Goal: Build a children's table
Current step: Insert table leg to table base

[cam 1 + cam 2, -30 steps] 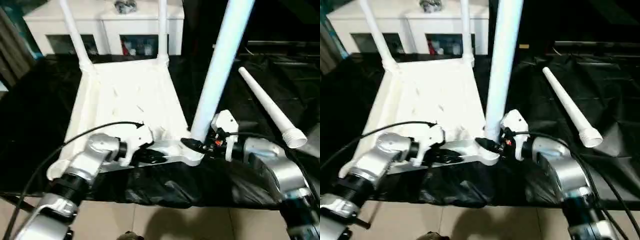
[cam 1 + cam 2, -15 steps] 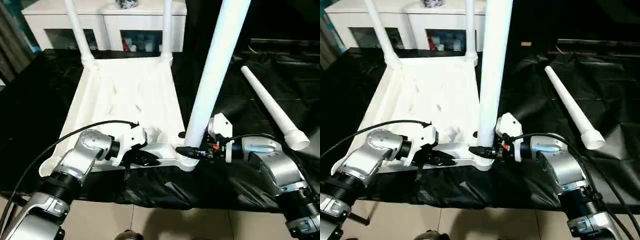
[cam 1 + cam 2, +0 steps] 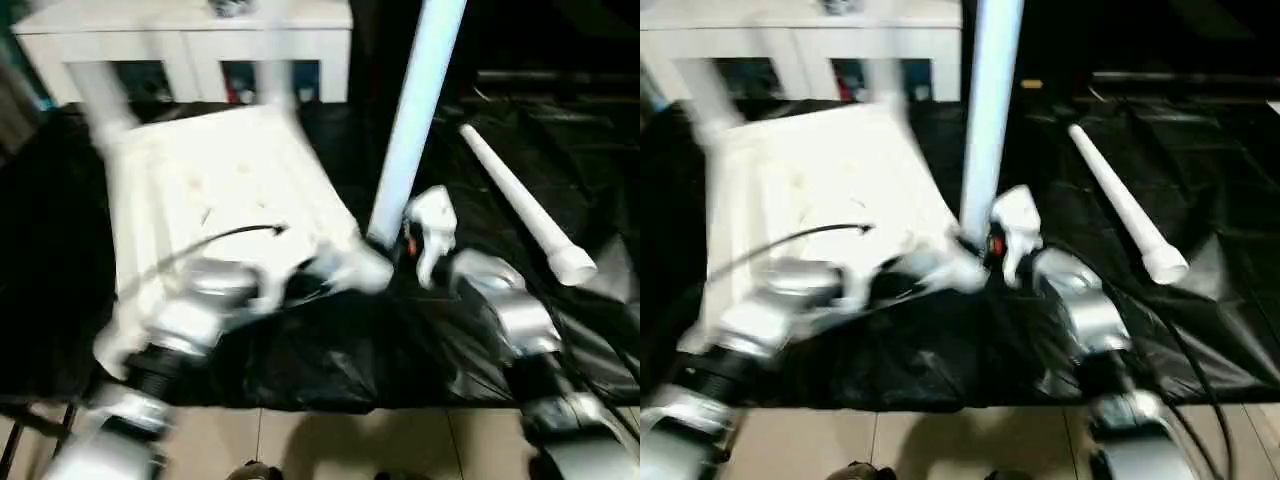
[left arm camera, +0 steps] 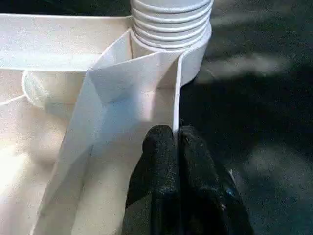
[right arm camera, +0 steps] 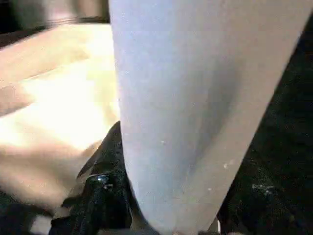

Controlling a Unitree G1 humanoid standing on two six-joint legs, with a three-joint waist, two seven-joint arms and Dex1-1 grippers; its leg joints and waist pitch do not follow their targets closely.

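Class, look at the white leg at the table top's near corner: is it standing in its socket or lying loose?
Standing in. The leg rises upright from the corner socket of the table top, its ribbed end seated there.

far: white cabinet (image 3: 190, 45) with glass doors, small objects dim behind the panes, something grey on top | middle: large table under creased black drape (image 3: 330, 350), reaching left and right | near: beige tiled floor (image 3: 330, 445) with pale grout lines | far right: dark, unlit
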